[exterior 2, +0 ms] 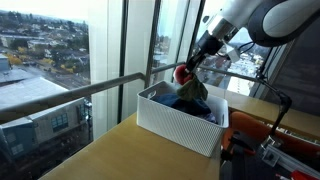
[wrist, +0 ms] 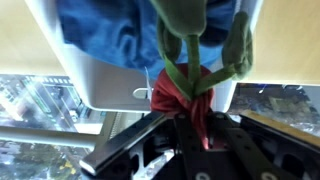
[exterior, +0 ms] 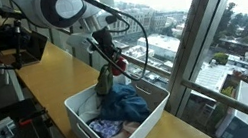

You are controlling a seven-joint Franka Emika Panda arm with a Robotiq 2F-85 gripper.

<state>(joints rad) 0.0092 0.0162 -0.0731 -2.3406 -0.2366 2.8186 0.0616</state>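
claw: the claw [exterior: 116, 64] is closed tight on a bunched soft toy. No gap shows between the fingers, which are buried in cloth.
held item: the soft toy [exterior: 105, 80] is red where the claw grips it and olive-green lower down.
long axis: near vertical. The soft toy hangs straight down from the claw, gripped end up and loose olive end down.
location: the soft toy is under the claw, over the open top of a white basket [exterior: 91, 125]. Its lower end is level with the rim, and contact with the contents cannot be told.
below the claw: a blue cloth [exterior: 127, 104] is heaped in the basket, with a pale cloth [exterior: 110, 131] beside it.
support: a wooden counter [exterior: 50, 63] carries the basket. A window rail [exterior: 215, 90] runs just beyond the claw.
exterior views: both show the hanging length of the soft toy [exterior 2: 196, 88], the claw [exterior 2: 186, 68] above the basket [exterior 2: 172, 128], and the counter [exterior 2: 105, 155].
wrist view only: looking along the claw [wrist: 188, 100], the red part is a tight knot at the grip. The olive part [wrist: 188, 45] splits into strands running away from it over the blue cloth [wrist: 110, 30]. The basket rim [wrist: 105, 85] shows a slot handle, and the street lies far below.
wrist view shows: free ends of the soft toy's olive strands.
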